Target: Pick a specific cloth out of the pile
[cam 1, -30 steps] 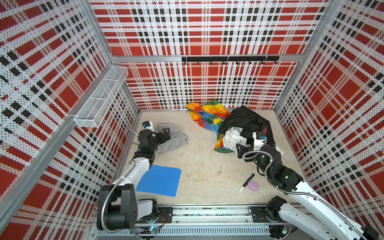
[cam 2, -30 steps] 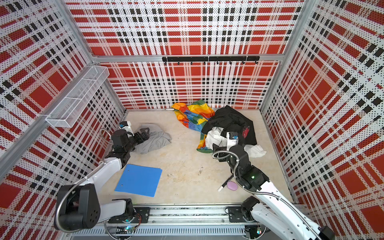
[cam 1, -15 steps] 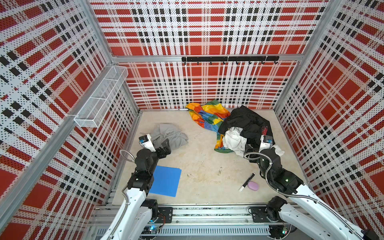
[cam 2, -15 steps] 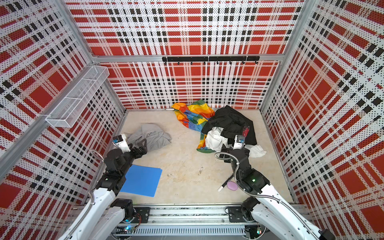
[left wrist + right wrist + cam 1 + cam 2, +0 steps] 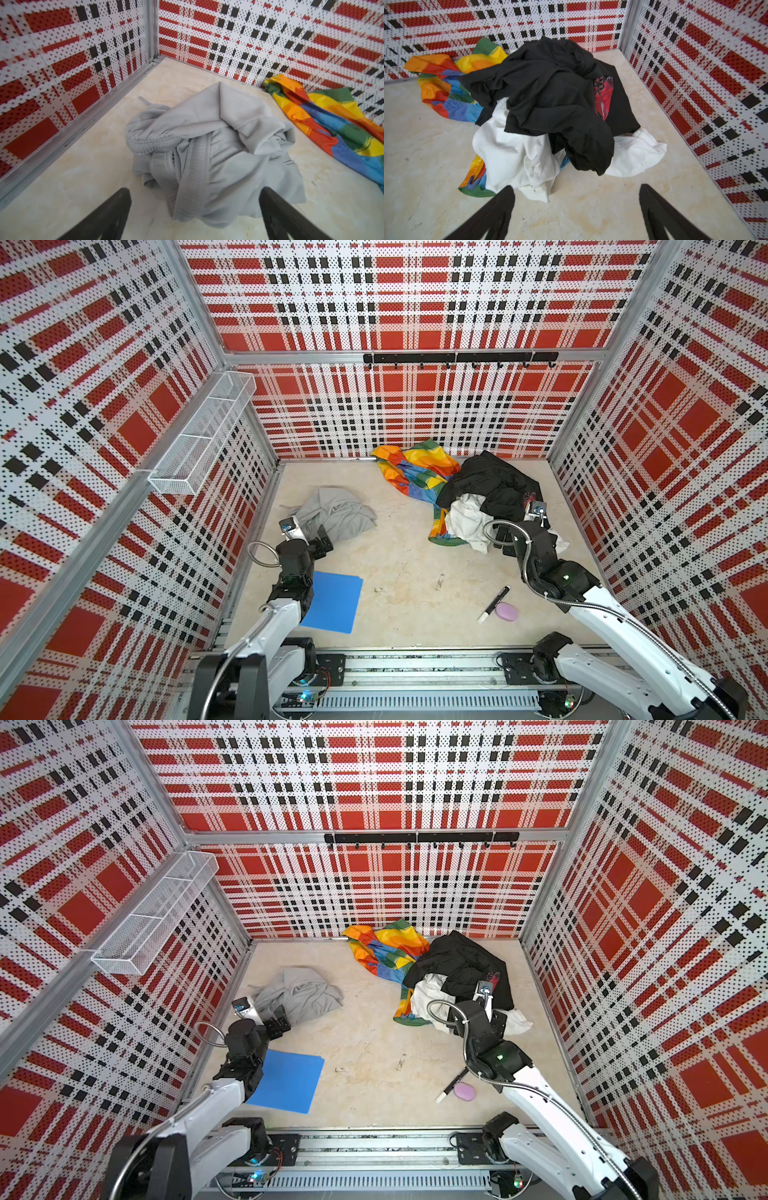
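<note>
blue sheet (image 5: 334,601), black marker (image 5: 494,603), lilac oval (image 5: 508,611)

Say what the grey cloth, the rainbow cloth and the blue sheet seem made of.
Grey cloth: soft matte knit, likely cotton jersey; fine ribbing, stitched hems, limp folds.
Rainbow cloth: smooth, slightly glossy woven fabric, perhaps synthetic; sheen on creases.
Blue sheet: flat, matte, probably plastic or foam; straight edges.

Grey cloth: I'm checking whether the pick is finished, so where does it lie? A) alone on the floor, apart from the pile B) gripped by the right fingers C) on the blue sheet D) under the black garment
A: the grey cloth lies by itself on the floor, apart from the pile, just ahead of the open left gripper.
</note>
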### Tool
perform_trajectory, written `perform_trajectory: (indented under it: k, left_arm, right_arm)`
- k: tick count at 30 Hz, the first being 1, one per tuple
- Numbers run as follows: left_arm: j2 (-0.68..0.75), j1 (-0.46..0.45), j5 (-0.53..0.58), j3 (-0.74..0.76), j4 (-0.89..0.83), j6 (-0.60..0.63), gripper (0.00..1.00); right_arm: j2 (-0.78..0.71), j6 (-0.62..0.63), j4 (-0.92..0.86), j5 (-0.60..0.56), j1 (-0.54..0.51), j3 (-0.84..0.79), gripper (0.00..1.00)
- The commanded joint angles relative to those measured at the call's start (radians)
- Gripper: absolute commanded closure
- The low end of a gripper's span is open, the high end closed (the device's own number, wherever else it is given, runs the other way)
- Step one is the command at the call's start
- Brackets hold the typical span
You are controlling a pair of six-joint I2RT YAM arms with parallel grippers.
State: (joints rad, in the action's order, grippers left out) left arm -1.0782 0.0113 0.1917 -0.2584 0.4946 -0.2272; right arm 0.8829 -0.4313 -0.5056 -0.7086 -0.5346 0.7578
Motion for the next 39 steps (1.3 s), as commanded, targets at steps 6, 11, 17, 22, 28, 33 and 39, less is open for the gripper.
perform_trajectory:
  k: [6, 11, 17, 22, 28, 33, 39]
  left_arm:
    - [-0.253, -0.006, -0.032, 0.028, 0.507, 0.178, 0.01]
    - [-0.362, -0.011, -0.073, 0.018, 0.635, 0.205, 0.01]
    - [-0.488, -0.014, -0.117, -0.046, 0.639, 0.222, 0.01]
    - [-0.496, -0.011, -0.132, -0.051, 0.647, 0.217, 0.01]
    - [-0.496, -0.014, -0.127, -0.048, 0.653, 0.220, 0.01]
    - [-0.496, -0.016, -0.126, -0.048, 0.654, 0.222, 0.01]
    - [-0.496, -0.015, -0.125, -0.047, 0.653, 0.222, 0.01]
  right_arm:
    - [-0.065, 0.169, 0.405, 0.072, 0.061, -0.251, 0.00]
    - [-0.031, 0.268, 0.709, 0.196, 0.230, -0.378, 0.00]
    - [0.096, 0.370, 0.852, 0.284, 0.395, -0.366, 0.00]
    - [0.224, 0.389, 1.102, 0.405, 0.484, -0.416, 0.00]
    - [0.427, 0.405, 1.420, 0.444, 0.487, -0.471, 0.00]
    - [0.500, 0.446, 1.512, 0.463, 0.488, -0.478, 0.00]
    - [0.687, 0.512, 1.839, 0.604, 0.496, -0.539, 0.00]
